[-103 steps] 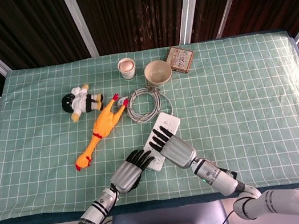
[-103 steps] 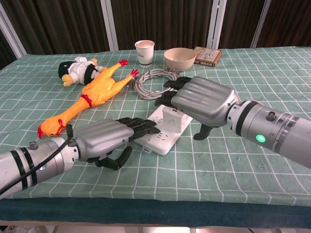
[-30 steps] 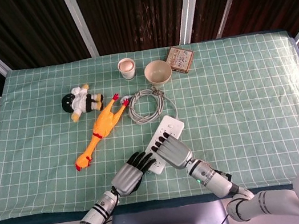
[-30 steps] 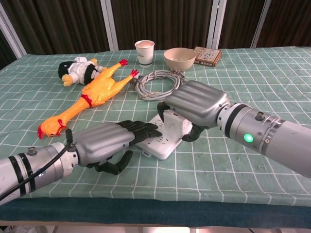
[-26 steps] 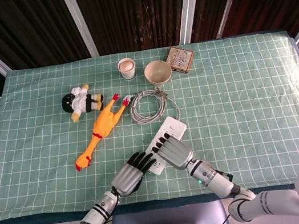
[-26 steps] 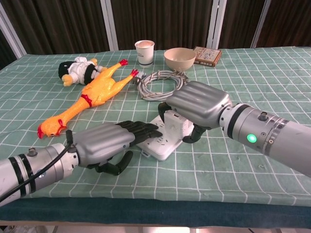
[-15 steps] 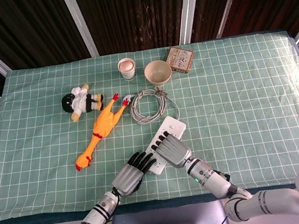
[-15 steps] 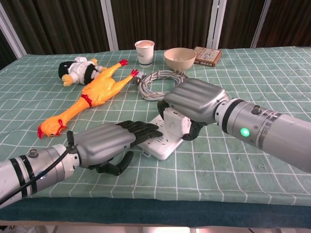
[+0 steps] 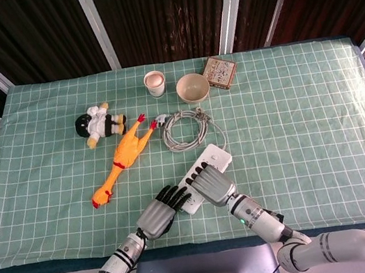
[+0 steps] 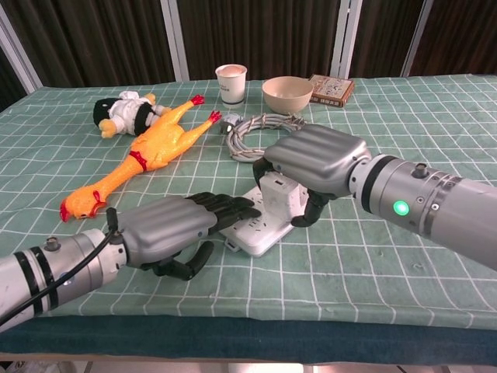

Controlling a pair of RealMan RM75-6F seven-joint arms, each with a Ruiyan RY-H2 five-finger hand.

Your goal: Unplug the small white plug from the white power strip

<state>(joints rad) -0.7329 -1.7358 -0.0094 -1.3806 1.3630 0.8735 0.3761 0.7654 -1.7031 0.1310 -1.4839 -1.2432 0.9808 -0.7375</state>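
Observation:
The white power strip (image 10: 255,231) lies slanted on the green cloth, its far end (image 9: 216,152) showing past my hands. The small white plug (image 10: 276,189) stands on the strip's middle. My right hand (image 10: 314,159) arches over it, fingers curled on its far side and thumb on its near side, pinching it. Seen from the head view, the right hand (image 9: 208,183) hides the plug. My left hand (image 10: 167,225) lies flat with its fingers pressing the strip's near end; it also shows in the head view (image 9: 159,211).
The strip's grey cable coil (image 9: 184,125) lies just beyond it. A yellow rubber chicken (image 9: 122,157) and a black-and-white doll (image 9: 99,123) lie to the left. A paper cup (image 9: 154,83), a bowl (image 9: 192,87) and a small box (image 9: 219,72) stand at the back.
The right hand has come down from hovering flat and closed around the plug. The strip's far end and the cable coil have swung to the right. The left hand stays on the near end.

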